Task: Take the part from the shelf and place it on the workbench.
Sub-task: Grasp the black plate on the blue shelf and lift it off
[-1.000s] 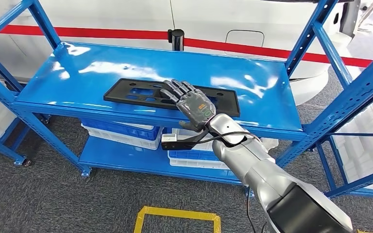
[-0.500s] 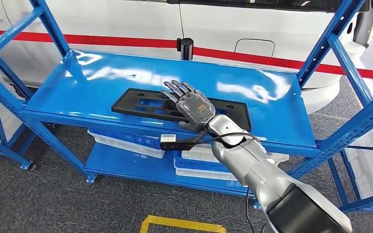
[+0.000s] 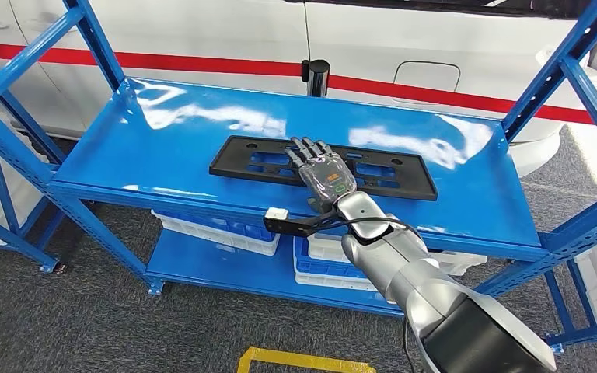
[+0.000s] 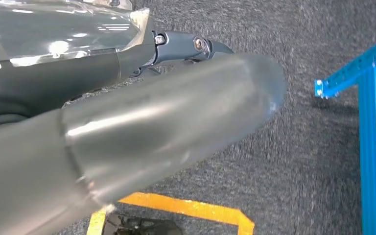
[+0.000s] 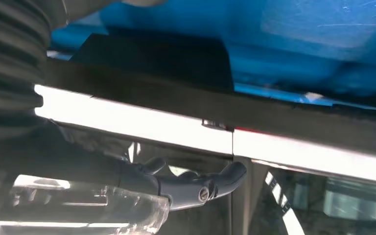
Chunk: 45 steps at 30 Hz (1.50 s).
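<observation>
A flat black part [image 3: 322, 167] with cut-outs lies lengthwise on the top board of the blue shelf [image 3: 163, 140], towards its front edge. The right robot hand [image 3: 322, 172] is stretched out flat over the middle of the part, fingers extended and slightly apart, grasping nothing. White and blue bins [image 3: 210, 229] sit on the lower board. The left robot hand is released.

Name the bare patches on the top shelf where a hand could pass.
Bare blue shelf lies left of the black part, and a strip behind it toward the white vehicle. The middle is crowded: the right hand reaches over the part.
</observation>
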{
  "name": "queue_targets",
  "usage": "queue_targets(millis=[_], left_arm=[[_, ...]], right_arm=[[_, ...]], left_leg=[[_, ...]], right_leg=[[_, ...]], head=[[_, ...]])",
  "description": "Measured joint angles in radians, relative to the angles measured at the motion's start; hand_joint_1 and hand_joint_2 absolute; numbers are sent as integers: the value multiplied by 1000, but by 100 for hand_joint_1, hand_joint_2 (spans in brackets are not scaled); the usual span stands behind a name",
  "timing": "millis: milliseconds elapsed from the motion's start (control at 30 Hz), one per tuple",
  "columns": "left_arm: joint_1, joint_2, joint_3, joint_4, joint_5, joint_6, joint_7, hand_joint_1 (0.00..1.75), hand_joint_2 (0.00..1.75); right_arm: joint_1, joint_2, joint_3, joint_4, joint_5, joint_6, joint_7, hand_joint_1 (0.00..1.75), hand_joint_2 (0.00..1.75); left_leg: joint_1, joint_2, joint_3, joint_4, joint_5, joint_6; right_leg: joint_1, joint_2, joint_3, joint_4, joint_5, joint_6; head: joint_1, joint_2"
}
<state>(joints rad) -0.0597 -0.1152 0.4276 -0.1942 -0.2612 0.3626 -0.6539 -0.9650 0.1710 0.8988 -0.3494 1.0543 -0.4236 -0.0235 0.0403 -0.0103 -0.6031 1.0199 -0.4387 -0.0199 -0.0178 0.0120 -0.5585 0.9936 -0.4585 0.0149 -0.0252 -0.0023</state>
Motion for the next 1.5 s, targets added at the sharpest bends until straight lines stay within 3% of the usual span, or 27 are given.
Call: queue_targets(millis=[200, 300, 367, 433, 467, 867, 1067, 1267, 1500], left_arm=[[0, 1, 7, 0, -3, -10, -1, 0, 0], [0, 1, 10, 0, -4, -6, -2, 0, 0], [0, 1, 12, 0, -5, -6, -2, 0, 0], [-1, 1, 13, 0, -9, -1, -3, 0, 0], [-1, 1, 13, 0, -11, 4, -4, 0, 0], [-1, -2, 15, 0, -33, 13, -5, 0, 0], [-1, -4, 15, 0, -41, 13, -6, 0, 0], [-1, -9, 23, -1, -41, 33, -7, 0, 0], [1, -9, 34, -5, -23, 41, -7, 0, 0]], right_arm=[[-1, 2, -13, 21, 12, -3, 14, 0, 175], [0, 4, -19, 26, 19, -10, 31, 4, 175], [1, 6, -23, 29, 21, -15, 44, 81, 175], [4, 5, -31, 33, 19, -26, 58, 162, 175], [6, 4, -38, 35, 19, -34, 65, 170, 175], [6, -40, -143, 45, 38, -85, 131, 170, 175], [6, -57, -174, 46, 38, -88, 96, 170, 175], [9, -54, -218, 37, 12, -118, -52, 174, 175], [0, -26, -302, -102, -183, -54, -424, 175, 175]], left_leg=[[-5, 0, 5, 0, -7, 12], [-6, 0, 6, 0, -8, 14], [-7, 0, 6, 0, -8, 15], [-7, 0, 6, 0, -7, 16], [-7, 1, 6, 0, -7, 17], [-4, 2, 6, -3, -6, 17], [-4, 2, 6, -4, -6, 17], [-4, 2, 6, -4, -6, 17], [-3, 2, 5, -4, -5, 16]], right_leg=[[-1, -1, 12, -17, 0, 1], [-1, -1, 12, -18, 0, 12], [-2, -1, 12, -18, 0, 22], [-1, -1, 11, -17, 1, 24], [-1, 0, 10, -16, 1, 24], [2, 0, 5, -10, 1, 24], [3, 0, 5, -10, 1, 24], [3, 0, 5, -9, 1, 24], [3, 0, 3, -8, -1, 25]], head=[[1, 0], [0, 0], [0, 0], [0, 0], [0, 0], [0, 0], [0, 0], [0, 0], [0, 0]])
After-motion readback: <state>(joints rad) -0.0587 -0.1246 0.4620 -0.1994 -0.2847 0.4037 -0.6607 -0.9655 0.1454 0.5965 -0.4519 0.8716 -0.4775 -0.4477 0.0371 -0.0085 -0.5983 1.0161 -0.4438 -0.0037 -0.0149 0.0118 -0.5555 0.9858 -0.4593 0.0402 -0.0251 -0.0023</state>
